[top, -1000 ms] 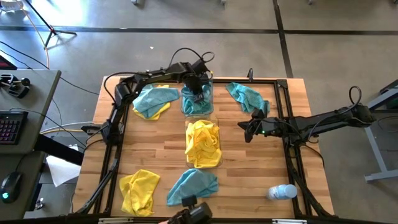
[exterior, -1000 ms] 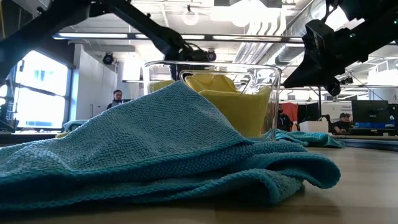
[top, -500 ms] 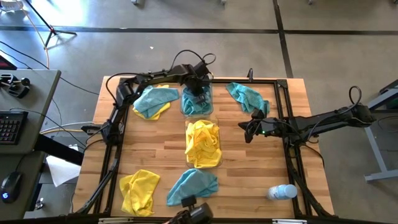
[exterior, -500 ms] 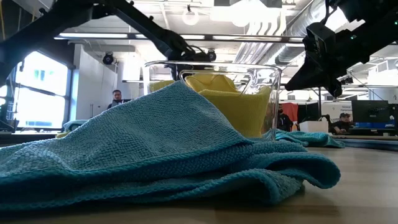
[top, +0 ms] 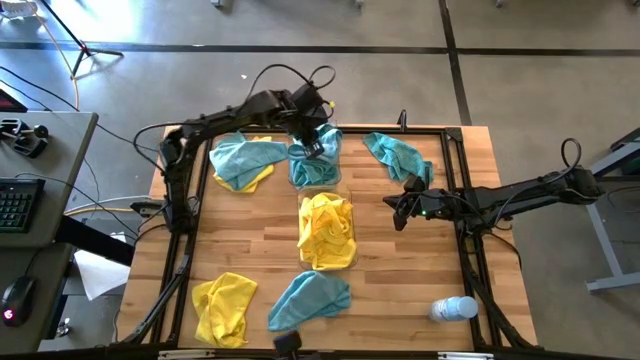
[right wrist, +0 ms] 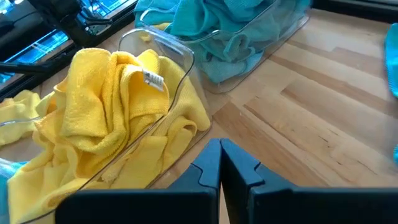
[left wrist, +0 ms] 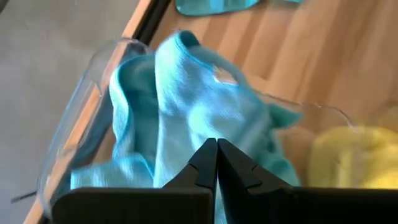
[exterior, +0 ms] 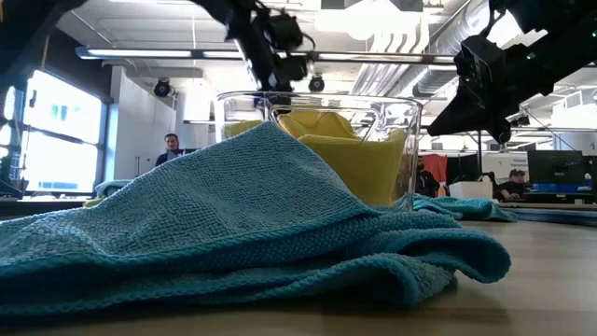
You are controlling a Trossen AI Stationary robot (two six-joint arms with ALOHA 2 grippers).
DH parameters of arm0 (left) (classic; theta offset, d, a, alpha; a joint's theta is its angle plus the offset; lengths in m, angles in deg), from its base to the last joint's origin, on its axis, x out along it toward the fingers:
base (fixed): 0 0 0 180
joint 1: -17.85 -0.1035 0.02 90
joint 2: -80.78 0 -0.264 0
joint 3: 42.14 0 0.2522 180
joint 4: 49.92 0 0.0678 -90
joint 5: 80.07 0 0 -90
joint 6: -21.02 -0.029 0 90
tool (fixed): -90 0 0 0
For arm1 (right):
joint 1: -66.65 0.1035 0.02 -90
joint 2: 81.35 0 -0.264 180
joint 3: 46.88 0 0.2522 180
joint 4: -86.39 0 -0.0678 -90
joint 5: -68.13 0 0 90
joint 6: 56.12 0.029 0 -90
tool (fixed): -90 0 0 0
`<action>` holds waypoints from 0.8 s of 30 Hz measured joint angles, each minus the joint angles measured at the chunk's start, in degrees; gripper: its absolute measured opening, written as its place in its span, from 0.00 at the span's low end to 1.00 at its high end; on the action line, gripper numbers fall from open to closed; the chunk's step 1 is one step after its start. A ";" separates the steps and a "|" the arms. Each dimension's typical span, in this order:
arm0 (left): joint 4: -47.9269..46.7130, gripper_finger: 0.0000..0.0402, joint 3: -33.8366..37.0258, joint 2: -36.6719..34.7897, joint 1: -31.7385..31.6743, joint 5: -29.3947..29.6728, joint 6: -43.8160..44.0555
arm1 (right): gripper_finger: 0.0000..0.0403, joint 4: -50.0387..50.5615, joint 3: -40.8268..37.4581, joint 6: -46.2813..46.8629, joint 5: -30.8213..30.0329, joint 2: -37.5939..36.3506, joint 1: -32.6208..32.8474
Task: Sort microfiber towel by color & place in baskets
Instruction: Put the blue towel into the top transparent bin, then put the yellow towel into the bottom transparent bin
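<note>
I was between towels. My left gripper (top: 318,140) hung over the far basket (top: 316,177), its fingers pressed together with nothing between them, and the teal towel (left wrist: 186,118) lay bunched inside that clear bin below. I judged that drop finished.

My right gripper (top: 398,213) waited low over the counter (top: 400,270) to the right of the near basket (right wrist: 163,56), also closed and empty.

The near basket was heaped with yellow towels (top: 326,228), rumpled, one corner showing a small white tag, and part of the heap seemed to spill over its rim onto the wood, though I could not tell how much truly sat inside.

Loose towels remained. A teal towel over a yellow one (top: 245,160) lay just left of the far basket. Another teal towel (top: 395,153) sat at the far right. A yellow towel (top: 224,305) and a teal one (top: 312,296) lay at the near edge, side by side. A clear bottle (top: 454,308) lay near the right corner, no part of the job.

The next move, as I judged it, called for opening a gripper, coming down on the nearest loose teal towel, and pinching a raised fold so the soft cloth would lift in one bunch.
</note>
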 joint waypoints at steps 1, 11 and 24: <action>-1.55 0.00 0.00 -1.05 0.39 0.03 0.44 | 0.00 -0.03 0.00 -0.02 -0.68 0.00 0.00; -12.51 0.00 0.99 -10.45 9.17 2.48 7.89 | 0.00 -2.25 0.02 -9.19 -2.35 0.00 -1.76; -13.21 0.00 24.71 -29.35 30.42 12.00 48.66 | 0.00 -4.50 0.02 -16.58 -2.22 0.00 -4.57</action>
